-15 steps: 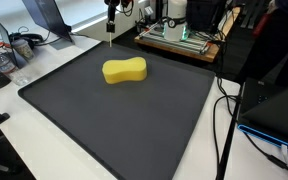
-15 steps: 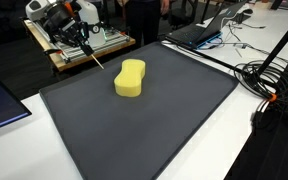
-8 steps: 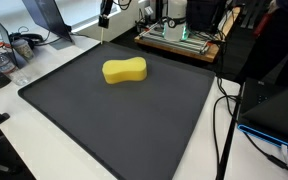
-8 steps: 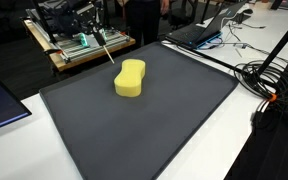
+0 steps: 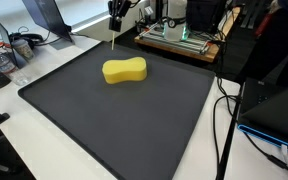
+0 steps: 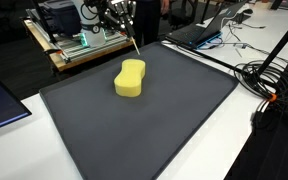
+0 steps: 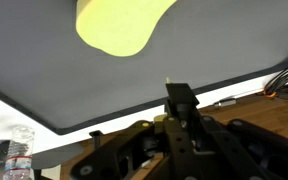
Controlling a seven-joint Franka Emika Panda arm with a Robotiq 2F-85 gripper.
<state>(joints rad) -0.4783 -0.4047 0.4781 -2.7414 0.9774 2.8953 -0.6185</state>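
1. One black mat (image 5: 134, 120) is lying flat.
2. Yellow sponge (image 5: 124, 71) is resting on the mat's far half.
3. Gripper (image 5: 115, 12) is hovering over the mat's far edge, jaws pinching a thin stick (image 5: 115, 38) that is hanging down just behind the sponge.

Sponge (image 5: 124, 71) on mat (image 5: 114, 130), toward far edge. Mat on table (image 5: 34, 135). Over that far edge, just behind sponge: gripper (image 5: 115, 10), stick (image 5: 115, 35) pointing down from it. Behind mat, rack (image 5: 179, 42). Beside mat, cables (image 5: 224, 110).
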